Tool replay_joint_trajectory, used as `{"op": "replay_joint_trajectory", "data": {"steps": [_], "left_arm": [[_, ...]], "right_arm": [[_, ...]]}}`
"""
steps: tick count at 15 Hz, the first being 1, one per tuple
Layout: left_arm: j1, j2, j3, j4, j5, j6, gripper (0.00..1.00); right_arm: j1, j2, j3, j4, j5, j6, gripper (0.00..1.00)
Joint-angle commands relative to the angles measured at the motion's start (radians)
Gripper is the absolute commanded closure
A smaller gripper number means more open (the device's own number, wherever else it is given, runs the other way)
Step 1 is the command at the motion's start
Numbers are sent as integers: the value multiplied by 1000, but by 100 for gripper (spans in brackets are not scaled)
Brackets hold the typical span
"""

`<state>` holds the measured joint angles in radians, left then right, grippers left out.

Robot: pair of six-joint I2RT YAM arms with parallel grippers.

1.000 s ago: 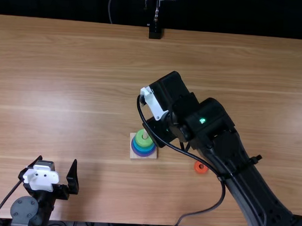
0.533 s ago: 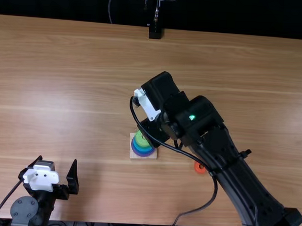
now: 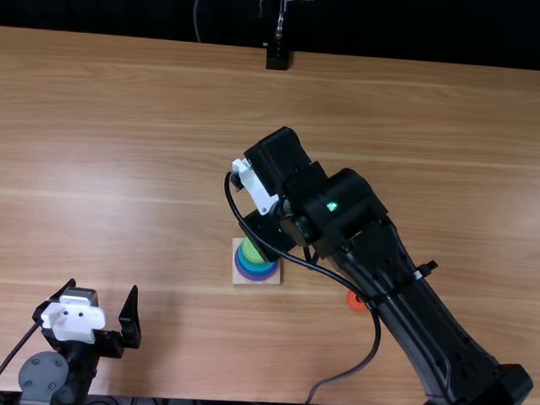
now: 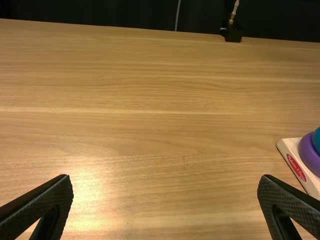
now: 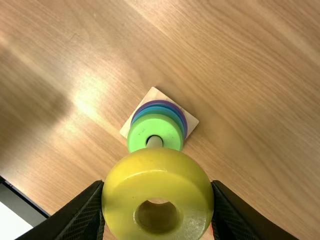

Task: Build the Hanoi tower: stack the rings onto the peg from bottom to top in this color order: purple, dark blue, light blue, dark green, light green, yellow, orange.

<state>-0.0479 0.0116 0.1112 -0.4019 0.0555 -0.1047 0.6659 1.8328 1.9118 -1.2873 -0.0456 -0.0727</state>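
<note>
In the top view my right gripper (image 3: 267,235) hangs over the peg's wooden base (image 3: 238,276), partly covering the stacked rings (image 3: 258,267). The right wrist view shows my right gripper (image 5: 158,196) shut on the yellow ring (image 5: 156,167), just beside the peg (image 5: 154,142) and above the stack. On the peg, the light green ring (image 5: 165,125) is uppermost, over blue-toned rings and a purple ring (image 5: 184,116). The orange ring (image 3: 356,301) lies on the table, partly behind the right arm. My left gripper (image 3: 102,290) stands open at the near left, its fingers apart in the left wrist view (image 4: 165,178).
The right arm (image 3: 426,326) slants across the table from the near right, with a loose cable (image 3: 361,366) beside it. A black stand (image 3: 277,57) is at the table's far edge.
My right gripper has shifted left in the top view, covering more of the light green ring's upper side. The left arm has kept still.
</note>
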Motion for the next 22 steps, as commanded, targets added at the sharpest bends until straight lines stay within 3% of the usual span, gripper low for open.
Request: {"op": "replay_joint_trajectory", "data": {"steps": [1,20,21,22], "left_arm": [[3,-12,-111,-79,5,11,0],[3,-12,-111,-79,5,11,0],[3,-12,-111,-79,5,11,0],[3,-12,-111,-79,5,11,0]], "right_arm": [[17,28,27,3,-6,5,100],[23,79,9,-2,-2,6,100],[23,80,10,0,0,10,88],[23,80,9,-6,5,10,49]]}}
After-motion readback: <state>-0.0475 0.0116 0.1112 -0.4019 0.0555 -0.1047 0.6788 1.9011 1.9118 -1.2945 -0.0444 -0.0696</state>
